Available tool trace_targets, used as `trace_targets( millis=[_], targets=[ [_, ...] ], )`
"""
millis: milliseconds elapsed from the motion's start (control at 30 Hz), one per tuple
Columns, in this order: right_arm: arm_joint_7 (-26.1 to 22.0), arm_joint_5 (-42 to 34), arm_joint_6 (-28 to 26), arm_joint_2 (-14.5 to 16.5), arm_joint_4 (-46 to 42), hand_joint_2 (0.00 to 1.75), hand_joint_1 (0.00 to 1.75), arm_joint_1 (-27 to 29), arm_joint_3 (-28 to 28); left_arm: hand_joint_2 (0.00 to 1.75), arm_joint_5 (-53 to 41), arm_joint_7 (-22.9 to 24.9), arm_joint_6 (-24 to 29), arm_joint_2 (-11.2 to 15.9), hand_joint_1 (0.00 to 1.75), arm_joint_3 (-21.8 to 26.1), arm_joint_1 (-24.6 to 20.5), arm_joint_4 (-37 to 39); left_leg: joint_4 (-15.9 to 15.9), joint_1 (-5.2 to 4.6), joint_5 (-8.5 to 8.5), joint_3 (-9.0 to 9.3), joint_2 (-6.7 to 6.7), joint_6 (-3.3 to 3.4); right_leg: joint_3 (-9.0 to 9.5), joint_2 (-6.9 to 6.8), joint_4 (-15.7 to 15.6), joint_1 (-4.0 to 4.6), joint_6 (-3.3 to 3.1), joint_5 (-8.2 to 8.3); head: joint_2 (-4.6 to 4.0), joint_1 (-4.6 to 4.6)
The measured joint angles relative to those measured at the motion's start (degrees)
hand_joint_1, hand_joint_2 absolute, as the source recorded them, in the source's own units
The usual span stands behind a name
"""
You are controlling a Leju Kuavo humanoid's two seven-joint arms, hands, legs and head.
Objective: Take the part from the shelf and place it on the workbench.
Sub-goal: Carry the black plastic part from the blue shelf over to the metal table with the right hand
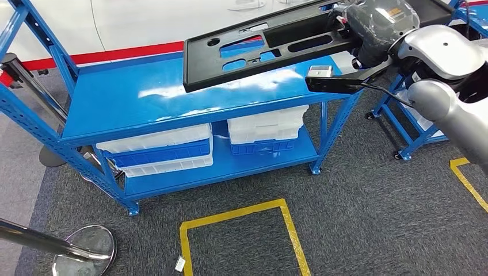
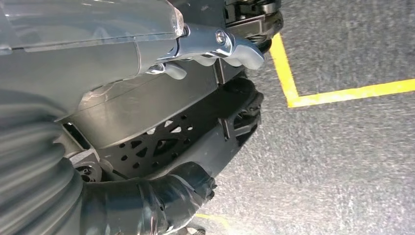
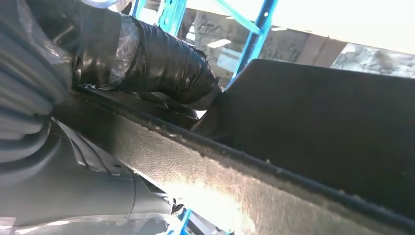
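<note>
**Right hand carries the black part over the blue table**

The blue table [image 1: 115, 100] stands on grey carpet marked with yellow tape [image 1: 239, 215]; white bins [image 1: 155, 146] sit on its lower shelf. The long black part [image 1: 259, 49] hangs tilted above its top. The right hand [image 1: 374, 34], plastic-wrapped, grips the part's end. The left hand [image 2: 147, 93] appears loosely curled, holding nothing, though the view is poor.

Part [image 1: 259, 49] sits above the shelf's [image 1: 121, 103] top deck, right end held in right hand [image 1: 377, 31]. Bins [image 1: 158, 150] on lower deck. Floor marking [image 1: 236, 215] in front of shelf.
</note>
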Motion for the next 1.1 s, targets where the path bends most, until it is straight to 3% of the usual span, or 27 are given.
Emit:
trace_targets(
  millis=[33,67,100,133,200,267,300,333,367,433,467,500,533,600,667,733,800,833,867,933,967,1000,1033,1100],
  targets=[
    [0.0,0.0,0.0,0.0,0.0,1.75,1.75,0.0,0.0,1.75,0.0,0.0,0.0,0.0,0.00,0.0,0.0,0.0,-0.6,0.09,1.47,1.47,0.00,0.02,-0.89,0.05,0.1,0.04,0.12,0.64,0.00,-0.01],
    [0.0,0.0,0.0,0.0,0.0,1.75,1.75,0.0,0.0,1.75,0.0,0.0,0.0,0.0,0.00,0.0,0.0,0.0,-3.1,0.13,2.93,3.92,-0.01,0.12,-1.68,0.12,0.2,0.05,0.28,1.24,0.00,-0.01],
    [0.0,0.0,0.0,0.0,0.0,1.75,1.75,0.0,0.0,1.75,0.0,0.0,0.0,0.0,0.00,0.0,-0.1,0.0,-7.0,0.11,3.37,7.12,-0.04,0.28,-2.37,0.19,0.3,0.10,0.50,1.77,0.00,-0.01],
    [0.0,0.0,0.0,0.0,0.1,1.75,1.75,0.0,0.0,1.75,0.0,0.0,0.0,0.0,0.00,0.0,-0.1,0.0,-11.5,0.01,3.03,10.26,-0.10,0.49,-2.93,0.24,0.4,0.14,0.78,2.33,0.00,0.02],
    [0.0,0.0,0.0,0.0,0.1,1.75,1.75,0.0,0.0,1.75,0.0,0.0,0.0,0.0,0.00,0.0,-0.2,0.0,-17.0,-0.38,1.85,13.60,-0.20,0.89,-3.44,0.24,0.3,0.02,1.43,3.48,0.00,0.04],
    [0.0,0.0,0.0,0.0,0.3,1.75,1.75,0.2,0.0,1.75,0.0,0.0,0.0,0.1,0.00,0.0,-0.1,0.0,-18.1,-0.63,2.70,13.33,-0.10,1.63,-3.75,0.30,0.0,-0.36,2.16,4.38,0.00,0.04],
    [0.0,0.0,0.0,-0.1,0.3,1.75,1.75,0.2,0.0,1.75,0.0,0.0,0.0,0.2,0.00,0.0,-0.1,0.0,-18.4,-0.65,3.33,12.95,0.04,2.15,-4.13,0.38,0.4,-0.52,2.42,3.74,0.00,0.05],
    [0.0,0.0,0.0,-0.1,0.4,1.75,1.75,0.2,0.0,1.75,0.1,0.0,0.0,0.2,0.00,0.0,-0.2,0.0,-18.6,-0.62,4.16,12.33,0.19,2.75,-4.72,0.46,1.6,-0.60,2.61,1.92,0.00,0.08],
    [0.0,0.0,0.0,-0.1,0.4,1.75,1.75,0.3,0.1,1.75,0.1,0.0,0.0,0.2,0.00,0.0,-0.2,0.0,-18.7,-0.58,4.99,11.55,0.33,3.21,-5.49,0.52,3.9,-0.66,2.72,-0.92,0.00,0.10],
    [0.0,0.1,0.0,-0.1,0.6,1.75,1.75,0.4,0.1,1.75,0.1,0.0,-0.1,0.3,0.00,0.0,-0.2,0.0,-18.6,-0.69,6.55,9.62,0.37,3.60,-7.14,0.56,11.3,-0.64,2.97,-6.67,0.00,0.13],
    [0.0,0.1,0.0,-0.1,0.7,1.75,1.75,0.6,0.2,1.75,0.2,0.0,-0.1,0.3,0.00,0.0,-0.2,0.0,-18.5,-0.72,7.29,8.60,0.39,3.60,-7.50,0.57,14.7,-0.65,3.10,-7.87,0.00,0.14],
    [0.0,0.1,0.0,-0.1,0.8,1.75,1.75,0.8,0.2,1.75,0.2,0.0,-0.1,0.3,0.00,0.0,-0.2,0.0,-18.4,-0.74,7.97,7.61,0.41,3.56,-7.27,0.56,16.7,-0.67,3.19,-7.76,0.00,0.13],
    [0.0,0.1,0.0,-0.1,0.9,1.75,1.75,1.0,0.3,1.75,0.2,0.1,-0.1,0.3,0.00,0.0,-0.2,0.0,-18.2,-0.74,8.61,6.60,0.43,3.48,-6.07,0.55,16.7,-0.69,3.19,-6.50,0.00,0.13],
    [0.0,0.2,-0.1,-0.1,1.0,1.75,1.75,1.1,0.5,1.75,0.3,0.2,-0.1,0.2,0.00,0.0,-0.2,0.0,-17.7,-0.75,9.79,4.74,0.47,3.21,-0.80,0.54,11.1,-0.68,2.93,-4.27,0.00,0.11],
    [0.0,0.3,-0.1,-0.1,1.0,1.75,1.75,1.0,0.5,1.75,0.3,0.2,-0.1,0.2,0.00,0.0,-0.2,0.0,-17.4,-0.85,10.88,3.58,0.43,2.74,4.92,0.53,3.1,-0.35,2.48,-5.11,0.00,0.09],
    [0.0,0.5,0.0,-0.1,1.1,1.75,1.75,1.0,0.5,1.75,0.4,0.3,-0.1,0.2,0.00,0.0,-0.1,0.0,-17.6,-0.84,12.05,3.26,0.40,2.12,6.68,0.53,-0.3,0.08,2.00,-5.91,0.00,0.07],
    [0.0,1.1,0.6,0.3,1.3,1.75,1.75,0.8,0.6,1.75,0.4,0.5,-0.2,0.2,0.00,0.0,-0.1,0.0,-17.8,-0.82,12.33,2.79,0.19,1.40,5.84,0.32,-0.8,-0.09,1.21,-4.56,0.00,0.08],
    [0.1,1.6,1.3,0.7,1.5,1.75,1.75,0.5,0.7,1.75,0.4,0.6,-0.2,0.2,0.00,-0.1,0.0,0.0,-16.9,-0.78,10.96,2.22,0.07,1.07,5.24,0.18,-1.0,-0.22,0.63,-3.73,0.00,0.07],
    [0.3,2.2,2.1,1.3,1.8,1.75,1.75,0.2,0.9,1.75,0.4,0.6,-0.2,0.2,0.00,-0.1,0.0,0.0,-14.9,-0.69,8.53,1.45,-0.05,0.76,4.49,0.06,-1.3,-0.36,0.18,-2.85,0.00,0.06],
    [1.1,3.5,4.2,3.1,3.2,1.75,1.75,-1.1,1.5,1.75,0.5,0.7,-0.3,0.2,0.00,-0.3,-0.1,0.0,-8.0,-0.30,2.62,-0.29,-0.08,0.29,2.61,0.19,-1.2,-0.25,-0.32,-1.19,0.00,0.04],
    [1.6,4.2,5.2,4.3,4.3,1.75,1.75,-1.8,1.9,1.75,0.5,0.7,-0.4,0.2,0.00,-0.4,-0.2,0.0,-4.4,-0.16,1.02,-0.80,-0.07,0.09,1.56,0.34,-1.1,-0.20,-0.30,-0.35,0.00,0.04],
    [2.0,4.8,6.1,5.5,5.5,1.75,1.75,-2.6,2.4,1.75,0.5,0.7,-0.5,0.2,0.00,-0.5,-0.3,0.0,-2.0,-0.05,0.81,-0.72,-0.06,-0.04,0.51,0.51,-1.1,-0.17,-0.26,0.46,0.00,0.04],
    [2.2,5.3,6.7,6.6,6.6,1.75,1.75,-3.2,3.0,1.75,0.5,0.7,-0.6,0.2,0.00,-0.5,-0.3,0.0,-1.3,0.02,1.75,0.18,-0.06,-0.10,-0.45,0.63,-1.1,-0.15,-0.16,1.22,0.00,0.03],
    [2.4,5.6,7.2,8.0,8.2,1.75,1.75,-4.1,4.0,1.75,0.5,0.7,-0.7,0.2,0.00,-0.8,-0.5,0.0,-5.9,0.08,4.63,4.81,-0.06,0.06,-1.98,0.70,-1.1,-0.17,0.13,2.46,0.00,0.03]
  ],
)
